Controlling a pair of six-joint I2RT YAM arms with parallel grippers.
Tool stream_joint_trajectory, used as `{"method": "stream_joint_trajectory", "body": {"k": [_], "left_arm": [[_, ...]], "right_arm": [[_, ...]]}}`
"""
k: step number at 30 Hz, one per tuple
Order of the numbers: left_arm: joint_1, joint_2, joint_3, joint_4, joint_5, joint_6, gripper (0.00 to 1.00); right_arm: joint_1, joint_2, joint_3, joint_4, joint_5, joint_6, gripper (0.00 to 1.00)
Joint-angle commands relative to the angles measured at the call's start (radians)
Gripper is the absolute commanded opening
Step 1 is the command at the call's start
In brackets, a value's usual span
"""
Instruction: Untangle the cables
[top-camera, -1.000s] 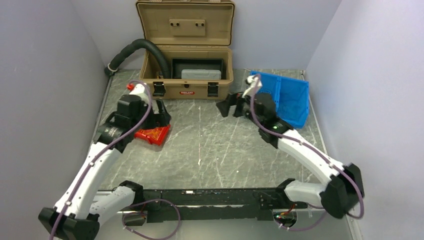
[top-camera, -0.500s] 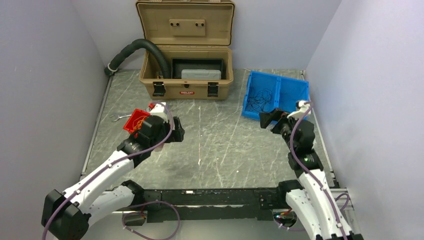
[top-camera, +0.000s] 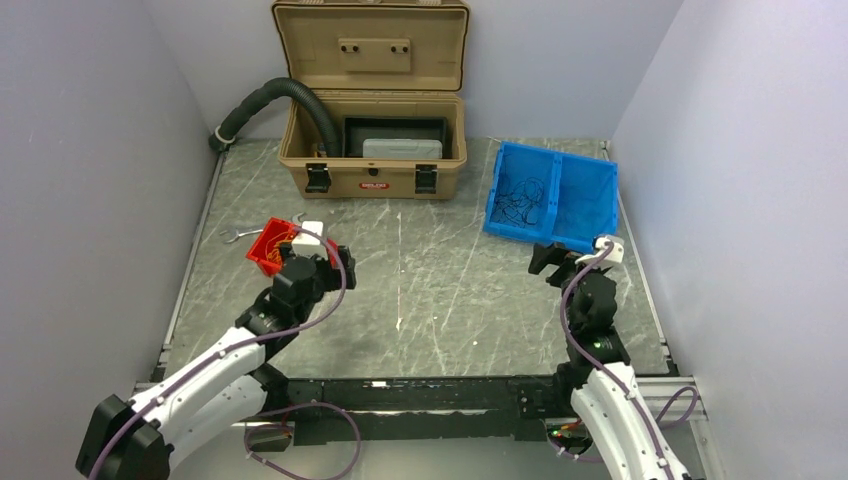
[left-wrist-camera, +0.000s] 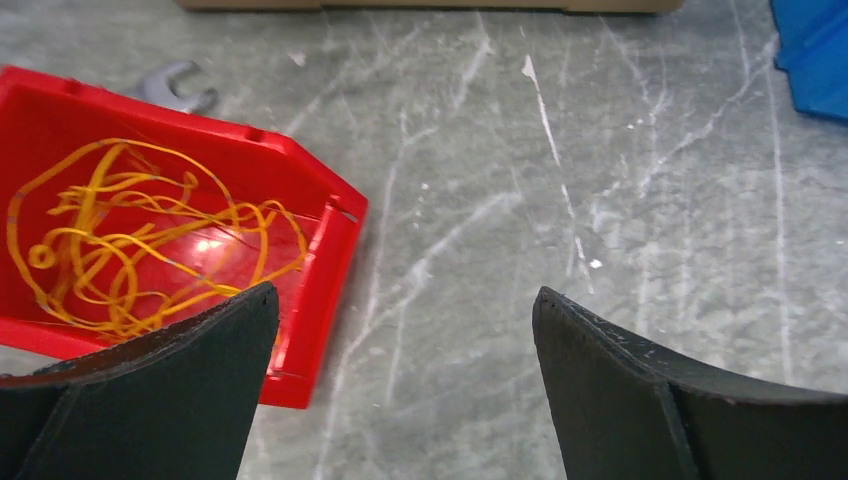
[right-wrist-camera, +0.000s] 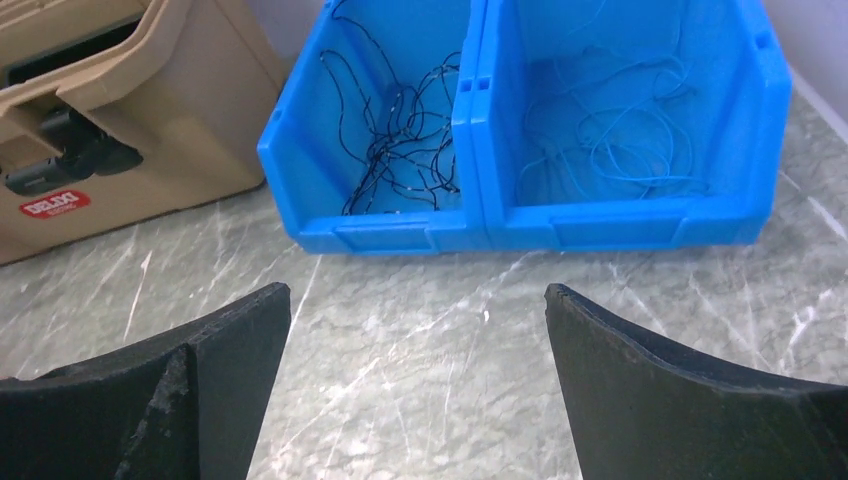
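A red bin holds a tangle of yellow cable; it sits on the table left of centre. A blue two-part bin holds black cable in its left half and thin blue cable in its right half. My left gripper is open and empty, just right of the red bin. My right gripper is open and empty, in front of the blue bin, pulled back from it.
An open tan case with a grey tray stands at the back, a black corrugated hose running into it. A small wrench lies left of the red bin. Grey walls close both sides.
The right arm has drawn back toward the near edge. The red bin still sits partly hidden by the left gripper; the right gripper has moved from the blue bin's front edge farther back.
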Motion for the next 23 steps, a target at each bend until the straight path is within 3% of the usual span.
{"method": "stream_joint_trajectory", "body": {"k": [1,5,8,16,23], "left_arm": [[-0.004,-0.077,-0.076,0.14,-0.072,0.15,0.99],[-0.005,-0.133,-0.141,0.195,-0.06,0.161,0.99],[-0.003,-0.137,-0.162,0.222,-0.127,0.142,0.99],[-0.004,-0.056,-0.116,0.2,-0.123,0.136,0.99],[-0.004,-0.086,-0.141,0.231,-0.105,0.151,0.99]], "right_arm": [[-0.002,-0.001,-0.064,0.185,0.047,-0.057,1.0],[-0.002,0.013,-0.106,0.251,0.037,-0.097,1.0],[-0.002,0.037,-0.109,0.283,0.071,-0.112,1.0],[-0.003,0.055,-0.105,0.292,0.074,-0.114,1.0],[-0.003,0.068,-0.099,0.293,0.074,-0.114,1.0]]}}
